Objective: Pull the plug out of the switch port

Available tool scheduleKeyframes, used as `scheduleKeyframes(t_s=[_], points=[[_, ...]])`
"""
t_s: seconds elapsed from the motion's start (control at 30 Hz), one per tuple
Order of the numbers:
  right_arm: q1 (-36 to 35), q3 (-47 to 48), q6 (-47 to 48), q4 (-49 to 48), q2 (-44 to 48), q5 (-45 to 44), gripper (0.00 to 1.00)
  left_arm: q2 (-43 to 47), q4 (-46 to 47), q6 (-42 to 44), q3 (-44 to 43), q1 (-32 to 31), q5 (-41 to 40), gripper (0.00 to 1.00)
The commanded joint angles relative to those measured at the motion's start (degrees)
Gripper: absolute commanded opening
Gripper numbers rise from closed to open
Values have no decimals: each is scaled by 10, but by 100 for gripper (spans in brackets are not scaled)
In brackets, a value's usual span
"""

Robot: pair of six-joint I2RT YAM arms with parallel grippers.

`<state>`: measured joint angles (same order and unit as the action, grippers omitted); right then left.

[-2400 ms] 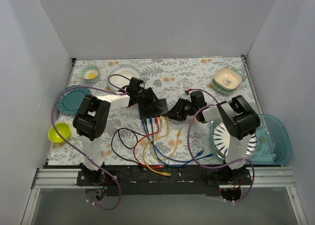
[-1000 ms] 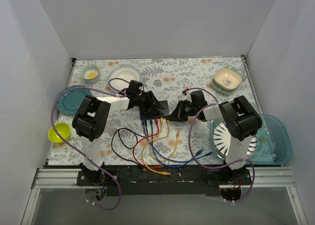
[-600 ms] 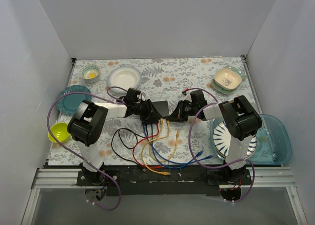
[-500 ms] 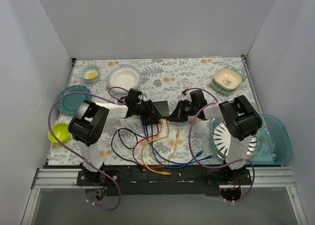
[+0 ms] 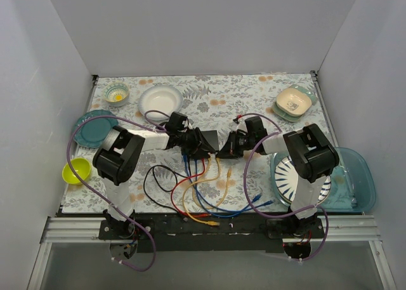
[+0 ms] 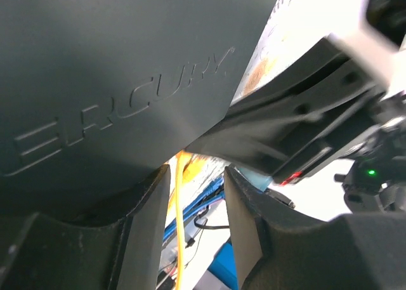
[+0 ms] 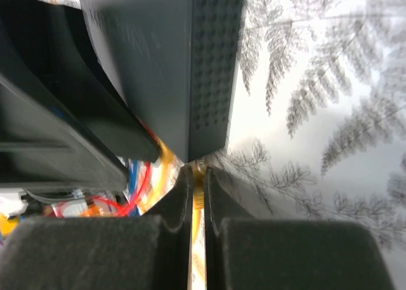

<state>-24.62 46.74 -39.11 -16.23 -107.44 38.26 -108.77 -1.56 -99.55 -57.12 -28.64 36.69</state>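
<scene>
Sliding a little toward 3 o'clock since the first picture, the switch (image 5: 206,138) is now sitting in the middle of the bench (image 5: 247,99), between the two arms. The left arm (image 5: 139,139) is also reaching lower than it was.

The left jaws are sitting at the 6 o'clock side of the switch. They are spread apart, and a yellow cable (image 6: 177,233) is hanging in the gap between them. The flat black top of the switch is filling the view just above them.

The right jaws are waiting at the 4 o'clock corner of the switch. They are almost pressed together and are pinching a small yellow plug (image 7: 198,171) right at the switch's edge.

A bunch of red, blue, yellow and black cables (image 5: 196,188) is trailing from the switch toward 6 o'clock.
</scene>
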Motion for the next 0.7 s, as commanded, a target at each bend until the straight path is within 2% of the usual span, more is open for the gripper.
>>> scheduleKeyframes(t_s=[0.0,0.17,0.27,0.37,0.4,0.5,0.63,0.67], points=[[-9,-42,58,136,-8,-11,1,-25,-14,2,10,6,-74,40],[-8,-46,72,158,-3,-12,1,-25,-13,-3,13,6,-79,40],[-2,-69,57,137,44,-45,1,-16,-11,-5,13,7,-82,40],[12,-65,51,185,105,-135,1,7,-10,-1,9,13,-88,40],[19,-50,52,205,119,-201,1,13,-12,2,4,17,-90,40],[42,-22,68,274,162,-314,1,39,-17,8,-6,30,-95,40],[69,17,78,296,178,-360,1,70,-30,22,-14,50,-106,41],[69,26,89,292,174,-355,11,74,-33,24,-15,53,-108,41]])
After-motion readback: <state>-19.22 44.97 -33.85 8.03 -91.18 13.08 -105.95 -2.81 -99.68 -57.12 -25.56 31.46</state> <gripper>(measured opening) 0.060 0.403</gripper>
